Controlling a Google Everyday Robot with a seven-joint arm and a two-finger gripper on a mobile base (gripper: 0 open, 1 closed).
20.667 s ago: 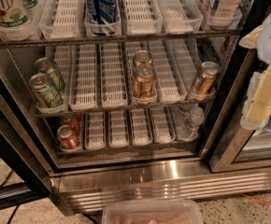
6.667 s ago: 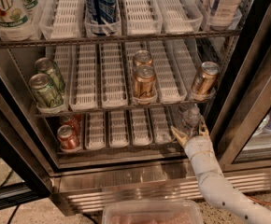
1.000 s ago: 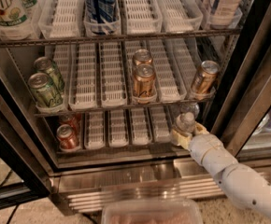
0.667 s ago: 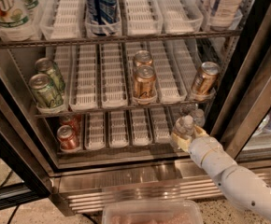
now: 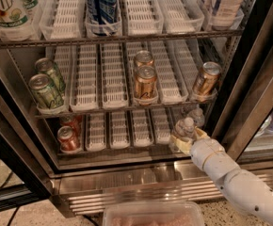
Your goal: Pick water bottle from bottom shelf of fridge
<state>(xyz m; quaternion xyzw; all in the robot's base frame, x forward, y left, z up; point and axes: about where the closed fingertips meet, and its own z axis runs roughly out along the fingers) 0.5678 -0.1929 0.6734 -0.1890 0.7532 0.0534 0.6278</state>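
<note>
The fridge (image 5: 249,55) stands open with its racks in view. On the bottom shelf (image 5: 120,128), at the right end, my gripper (image 5: 187,139) is shut on a clear ribbed water bottle (image 5: 182,132) with a white cap, held at the shelf's front edge. The second water bottle (image 5: 196,115) stands just behind it, further in. My white arm (image 5: 235,182) reaches in from the lower right.
Two red cans (image 5: 68,138) stand at the left of the bottom shelf. A few gold cans (image 5: 145,81) and green cans (image 5: 44,91) stand on the mostly empty rack above. The black door frame (image 5: 263,79) is close on the right. A clear bin (image 5: 153,214) sits below the base grille.
The gripper, first at the right by the fridge's frame, reached in to the right end of the bottom shelf and closed on the front bottle. Over the last second it has drawn the bottle slightly forward.
</note>
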